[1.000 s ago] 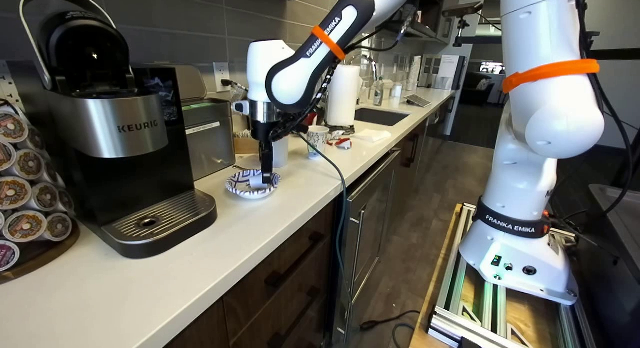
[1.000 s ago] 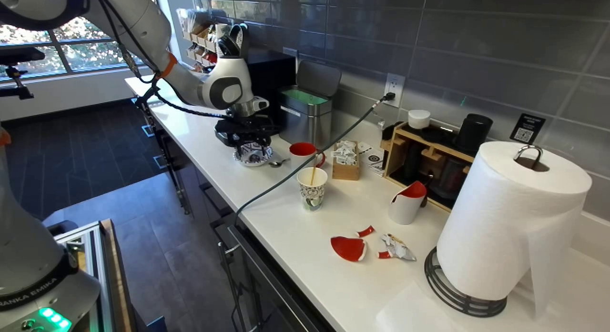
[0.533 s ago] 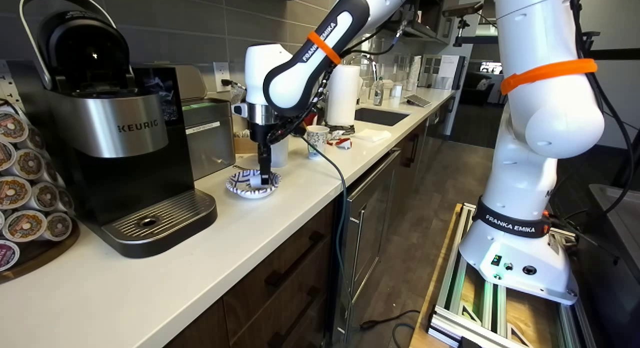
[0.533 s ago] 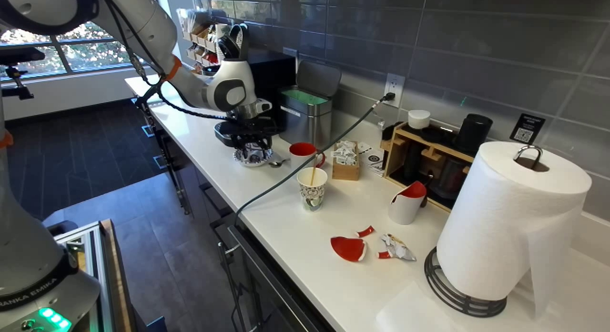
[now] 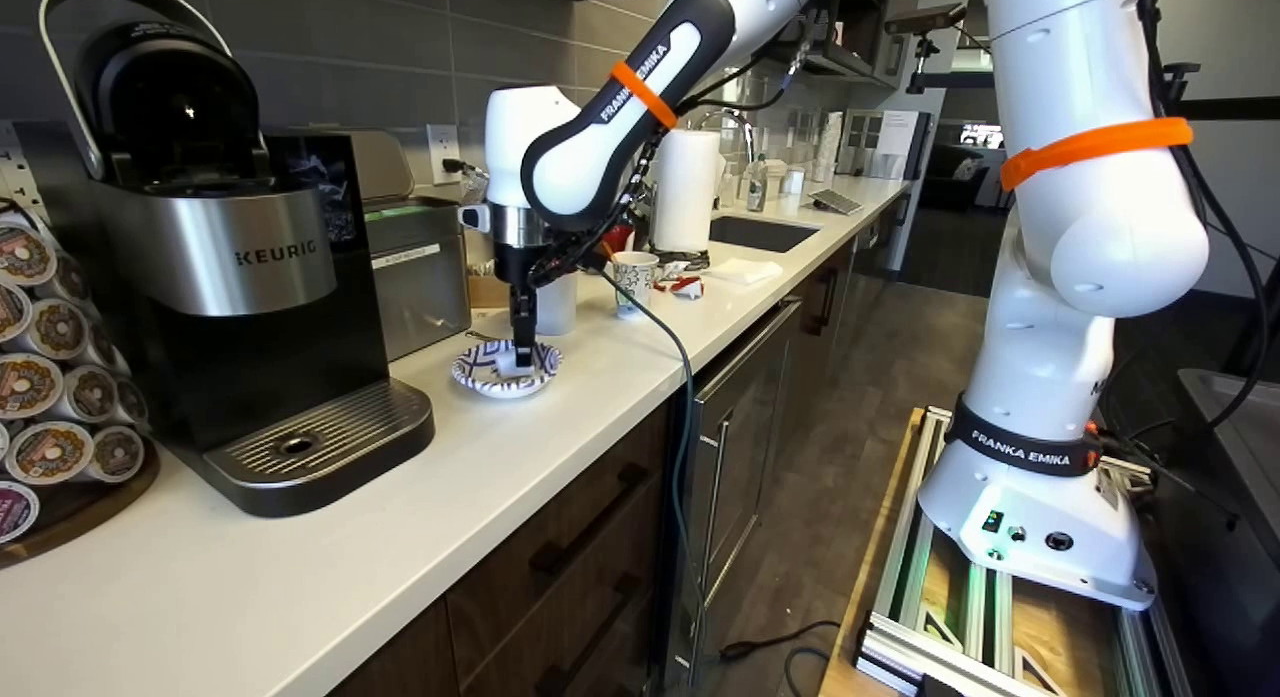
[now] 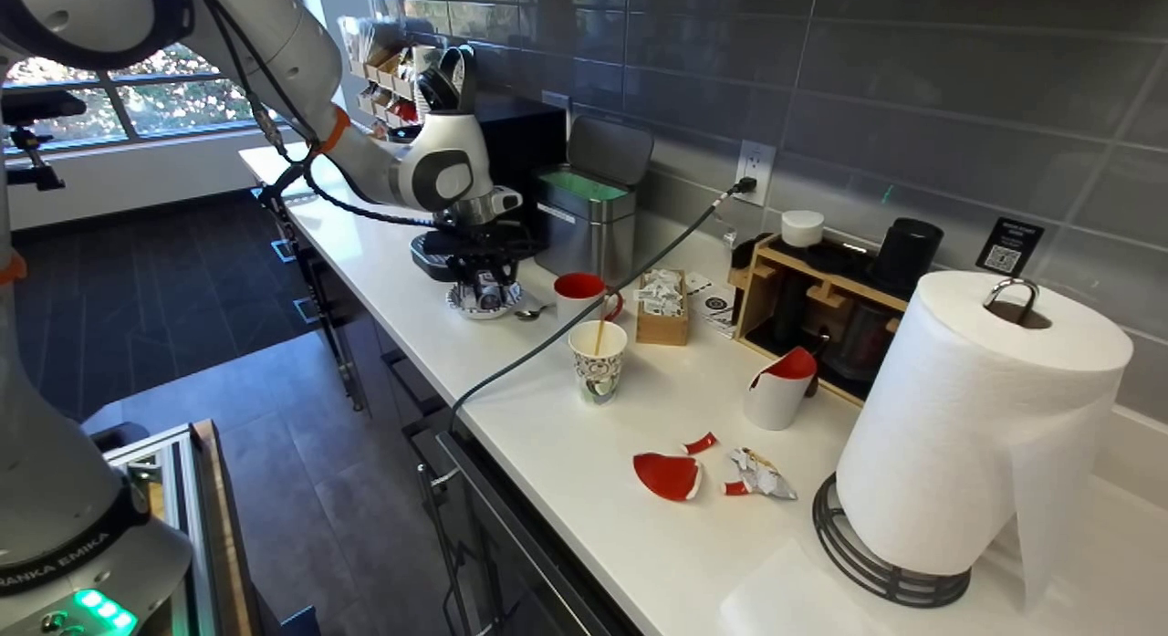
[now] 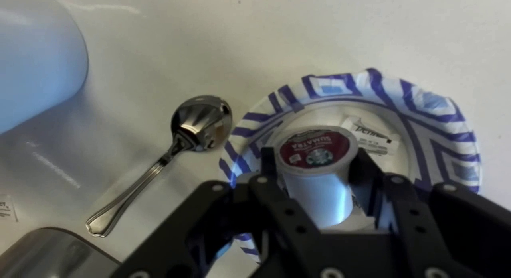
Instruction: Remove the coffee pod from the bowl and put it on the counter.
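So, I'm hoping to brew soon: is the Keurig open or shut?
Open: in an exterior view, the Keurig has its handle raised and its lid tipped up.

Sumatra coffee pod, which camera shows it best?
The wrist view: the Sumatra coffee pod is largest there, between the fingers of the hand, its lid legibly reading Sumatra, upside down. Both exterior views show it small, close against the hand, lettering unreadable.

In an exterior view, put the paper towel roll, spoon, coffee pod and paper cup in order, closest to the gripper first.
1. Coffee pod: between the jaws of the gripper.
2. Spoon: on the counter, just right of the gripper in that view.
3. Paper cup: farther right, nearer the camera.
4. Paper towel roll: far right, farthest away.
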